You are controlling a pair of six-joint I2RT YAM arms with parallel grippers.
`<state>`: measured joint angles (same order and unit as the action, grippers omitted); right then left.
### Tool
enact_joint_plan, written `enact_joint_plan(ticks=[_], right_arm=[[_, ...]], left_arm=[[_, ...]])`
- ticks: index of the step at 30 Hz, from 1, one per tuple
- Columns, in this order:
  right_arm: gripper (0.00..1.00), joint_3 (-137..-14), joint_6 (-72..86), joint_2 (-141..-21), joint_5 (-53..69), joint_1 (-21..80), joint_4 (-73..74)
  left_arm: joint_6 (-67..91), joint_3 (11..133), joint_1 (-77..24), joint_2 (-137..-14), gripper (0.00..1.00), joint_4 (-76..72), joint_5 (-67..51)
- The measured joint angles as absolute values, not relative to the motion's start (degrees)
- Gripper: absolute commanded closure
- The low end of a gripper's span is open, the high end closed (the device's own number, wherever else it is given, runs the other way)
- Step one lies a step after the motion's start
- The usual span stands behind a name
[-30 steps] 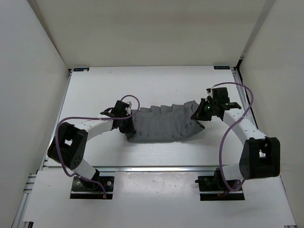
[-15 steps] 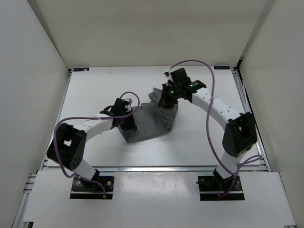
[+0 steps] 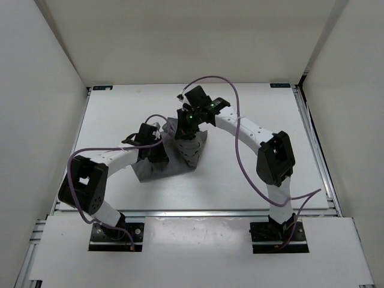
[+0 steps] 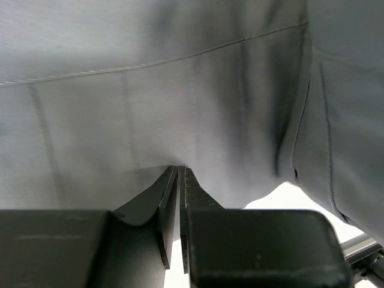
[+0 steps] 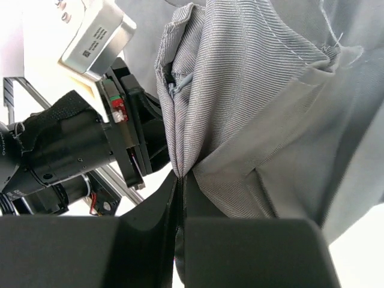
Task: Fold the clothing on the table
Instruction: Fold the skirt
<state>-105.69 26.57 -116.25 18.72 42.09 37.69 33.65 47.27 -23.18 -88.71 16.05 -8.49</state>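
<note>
Grey skirt (image 3: 187, 155) bunching at centre of desk (image 3: 120, 114); right claw (image 3: 183, 122) pinching its raised edge tight; left claw (image 3: 157, 157), at 7 o'clock from it, closed on nothing just over the cloth.

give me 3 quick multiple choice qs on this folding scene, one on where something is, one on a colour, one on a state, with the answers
1. Where is the right hand?
A. over the clothing, close to the left hand
B. at the right rail of the table
C. parked beside its base

2. What colour is the clothing?
A. red
B. grey
C. white

3. How is the right hand set?
A. wide open
B. shut on nothing
C. shut on a fold of the clothing

Answers:
1 A, the top view shows it above the cloth near mid-table.
2 B, the fabric is grey in every view.
3 C, its wrist view shows fabric pinched between the fingertips.
</note>
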Motion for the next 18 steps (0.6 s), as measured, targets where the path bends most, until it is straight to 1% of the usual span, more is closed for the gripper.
enact_joint_plan(ticks=[3,7,10,11,12,14,18], right_arm=[[1.0,-104.53,26.83,-115.74,19.09,40.8,37.06],[1.0,-94.43,28.08,-110.85,19.46,36.95,35.2],[1.0,-88.47,28.34,-107.15,19.33,33.28,34.96],[1.0,-87.13,28.36,-106.06,19.11,32.12,34.92],[1.0,-85.93,28.49,-104.97,18.87,31.2,34.63],[1.0,-83.96,28.53,-102.89,18.39,30.17,34.24],[0.99,-82.3,28.53,-100.01,17.93,30.0,34.06]], left_arm=[[33.12,47.37,-22.41,-88.07,0.82,16.97,-8.32],[31.27,49.08,-19.66,-85.21,0.79,21.43,-6.61],[29.12,51.33,-15.27,-82.19,0.8,24.99,-3.01],[28.23,52.01,-14.15,-81.32,0.84,25.87,-1.13],[27.14,52.53,-12.97,-80.51,0.86,26.65,1.19],[25.12,53.01,-11.57,-79.75,0.99,27.99,5.41],[21.89,52.69,-10.57,-82.43,1.0,30.98,10.13]])
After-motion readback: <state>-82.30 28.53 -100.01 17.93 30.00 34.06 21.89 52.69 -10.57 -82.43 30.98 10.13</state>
